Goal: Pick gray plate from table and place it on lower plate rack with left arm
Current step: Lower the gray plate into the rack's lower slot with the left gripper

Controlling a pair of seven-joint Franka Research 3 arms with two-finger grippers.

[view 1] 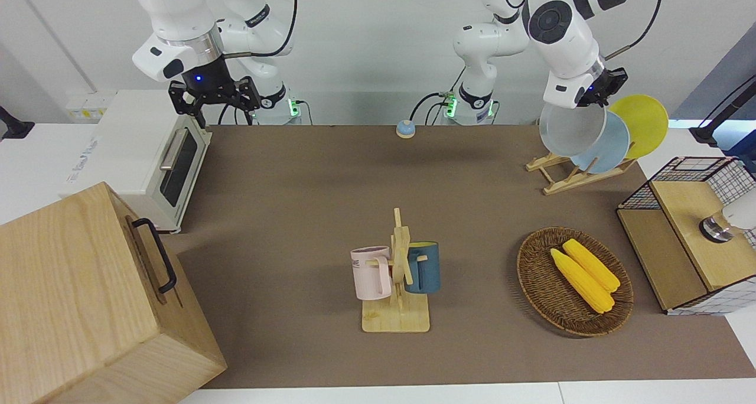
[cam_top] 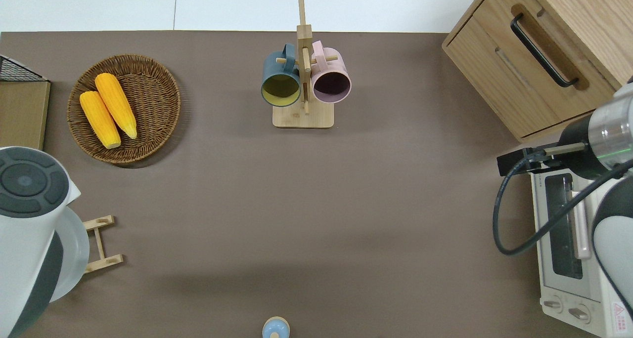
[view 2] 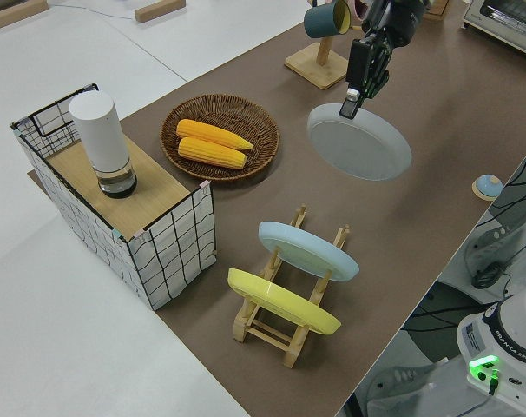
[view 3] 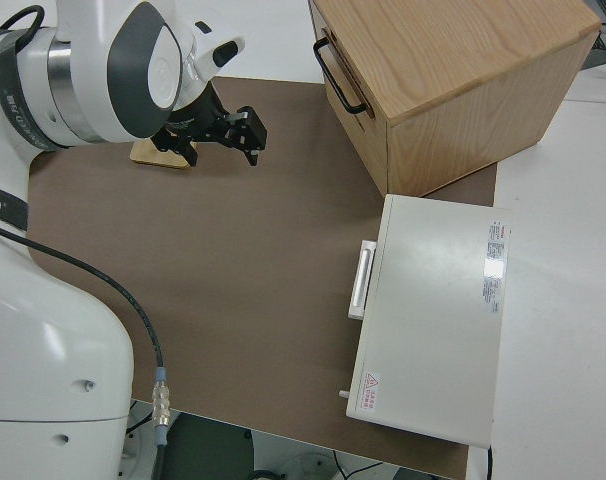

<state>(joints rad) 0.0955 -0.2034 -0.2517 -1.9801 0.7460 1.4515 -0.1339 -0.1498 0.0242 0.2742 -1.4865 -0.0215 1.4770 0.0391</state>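
My left gripper (view 1: 592, 98) (view 2: 351, 105) is shut on the rim of the gray plate (view 1: 570, 130) (view 2: 360, 148) and holds it tilted in the air. In the overhead view the arm hides most of the gray plate (cam_top: 75, 251), which is over the lower plate rack (cam_top: 102, 244). The lower plate rack (view 1: 566, 177) (view 2: 291, 323) stands on the table (view 1: 307, 179) at the left arm's end. It holds a light-blue plate (view 1: 611, 150) (view 2: 307, 250) and a yellow plate (view 1: 642, 117) (view 2: 282, 303). My right gripper (view 1: 214, 98) is parked and open.
A wicker basket (view 1: 534, 280) with two corn cobs (view 1: 585, 277) lies farther from the robots than the rack. A wooden mug stand (view 1: 397, 309) holds a pink mug and a blue mug. A wire-sided shelf (view 1: 679, 238), a toaster oven (view 1: 136, 156) and a wooden cabinet (view 1: 77, 297) stand at the table's ends.
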